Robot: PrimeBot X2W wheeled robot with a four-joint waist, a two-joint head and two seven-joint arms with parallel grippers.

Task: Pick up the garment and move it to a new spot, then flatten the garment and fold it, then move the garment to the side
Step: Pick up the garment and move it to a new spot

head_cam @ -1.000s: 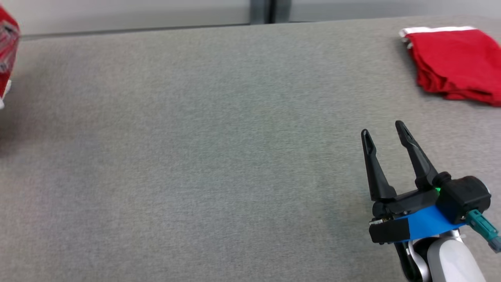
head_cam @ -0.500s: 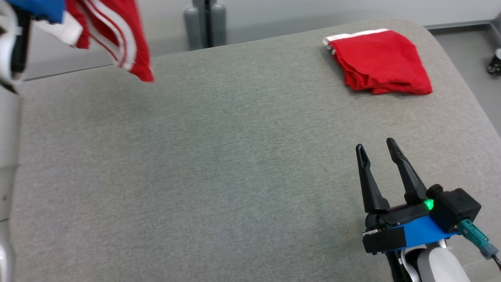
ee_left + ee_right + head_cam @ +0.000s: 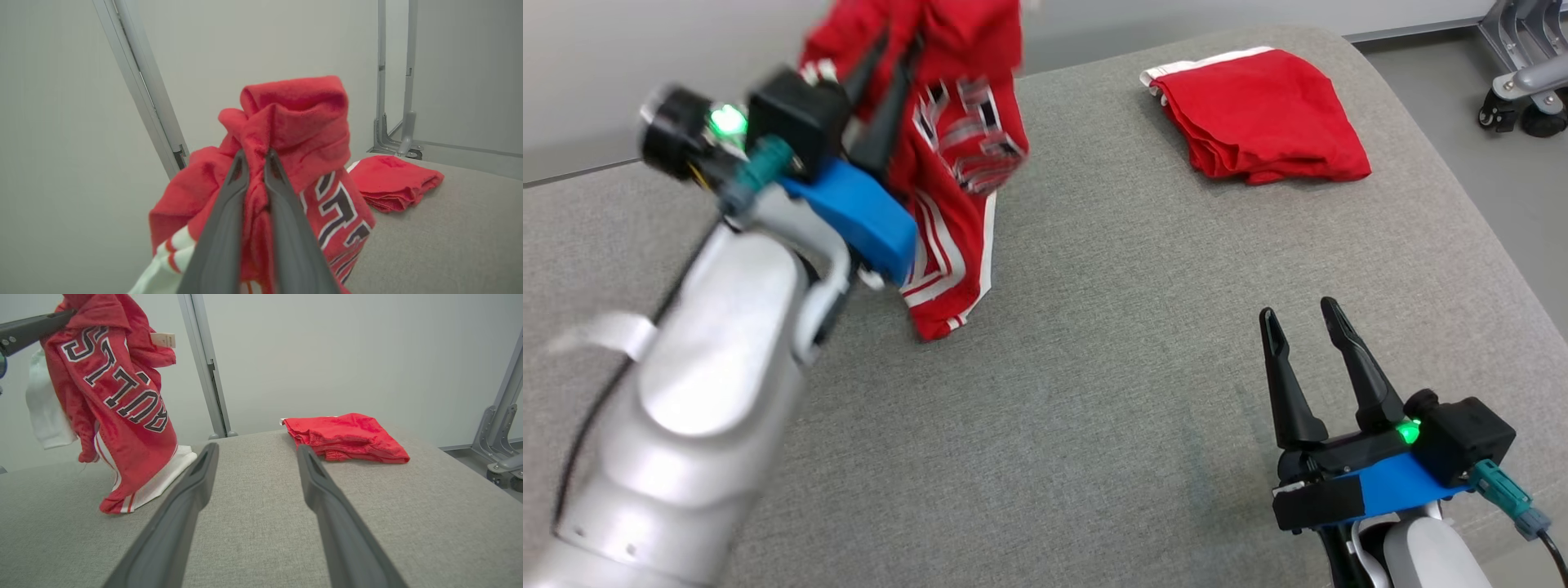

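Left claw point(image 3: 255, 157) clenched on the red lettered garment point(image 3: 956, 163) | I see it hanging bunched over the worktop point(image 3: 1094, 367), far left, lower hem at the surface | right claw point(image 3: 1298, 310) released, empty, near right | folded red cloth point(image 3: 1258, 114) far right, well apart

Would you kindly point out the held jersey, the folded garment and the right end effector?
Jersey point(image 3: 122, 400): right wrist view, on its lettered front.
Folded garment point(image 3: 1258, 114): head view, middle of its top layer.
Right end effector point(image 3: 1297, 310): head view, midway between its fingertips.
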